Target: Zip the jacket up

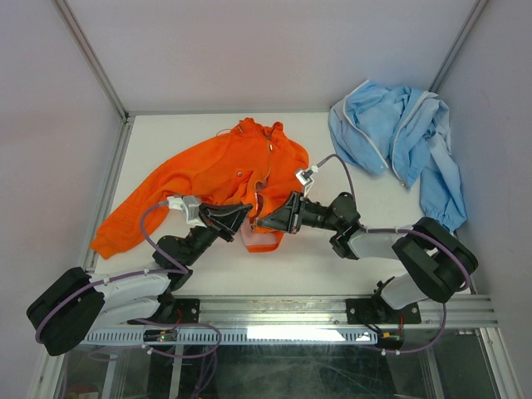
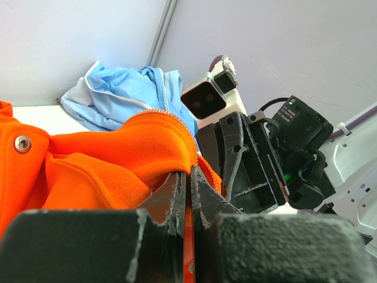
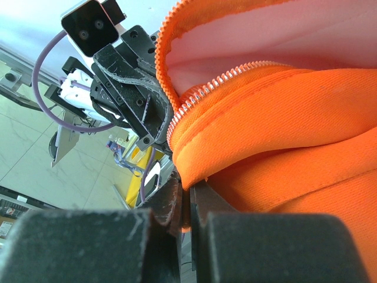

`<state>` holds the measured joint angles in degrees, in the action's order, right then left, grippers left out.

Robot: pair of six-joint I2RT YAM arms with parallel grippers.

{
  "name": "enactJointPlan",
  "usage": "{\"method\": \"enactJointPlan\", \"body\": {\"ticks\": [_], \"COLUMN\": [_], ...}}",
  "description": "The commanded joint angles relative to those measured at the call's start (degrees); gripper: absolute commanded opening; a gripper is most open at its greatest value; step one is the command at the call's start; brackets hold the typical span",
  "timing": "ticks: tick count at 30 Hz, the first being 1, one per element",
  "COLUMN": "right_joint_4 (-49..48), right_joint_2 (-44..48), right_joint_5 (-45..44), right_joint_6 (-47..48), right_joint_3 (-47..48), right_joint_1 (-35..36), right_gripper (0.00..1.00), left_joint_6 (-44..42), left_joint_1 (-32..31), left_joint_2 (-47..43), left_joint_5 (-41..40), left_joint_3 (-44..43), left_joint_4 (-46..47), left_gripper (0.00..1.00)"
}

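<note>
An orange fleece jacket (image 1: 208,179) lies spread on the left half of the white tabletop (image 1: 332,253), one sleeve trailing toward the near-left corner and its collar pointing to the far side. At the garment's near front edge the left pincer (image 1: 245,214) is clenched on a fold of the orange fabric; its wrist view shows the two fingers (image 2: 171,197) pressed together with cloth pinched between them, and a metal snap (image 2: 23,143) on the fabric farther left. Just beside it, tip almost to tip, the right pincer (image 1: 262,222) is likewise clamped on the jacket's edge, probably the stitched border beside the zipper, though the overhead view is too crowded to be sure. Above that grip the zipper teeth (image 3: 224,79) run along the opening beside the pale lining (image 3: 265,35). At the far right, well apart, a light blue garment (image 1: 399,141) with white trim lies crumpled in the corner.
</note>
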<state>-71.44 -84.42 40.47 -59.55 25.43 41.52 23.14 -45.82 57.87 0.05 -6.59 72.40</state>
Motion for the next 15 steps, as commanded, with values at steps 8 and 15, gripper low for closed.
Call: {"method": "enactJointPlan", "body": {"ticks": [8,15], "right_joint_4": [-6.8,-6.6], "right_joint_2": [0.9,0.6], "right_joint_5": [-1.8,-3.2], "right_joint_6": [-0.9,-0.9], "right_joint_3": [1.4,1.1], "right_joint_1": [0.4,0.4], "right_gripper": [0.00,0.00], "left_joint_6": [0.2,0.7], "left_joint_1": [-0.8,-0.8], "left_joint_2": [-1.4,-1.7], "left_joint_5": [1.7,2.0], "left_joint_3": [0.3,0.8], "left_joint_4": [3.3,3.6], "left_gripper": [0.00,0.00]}}
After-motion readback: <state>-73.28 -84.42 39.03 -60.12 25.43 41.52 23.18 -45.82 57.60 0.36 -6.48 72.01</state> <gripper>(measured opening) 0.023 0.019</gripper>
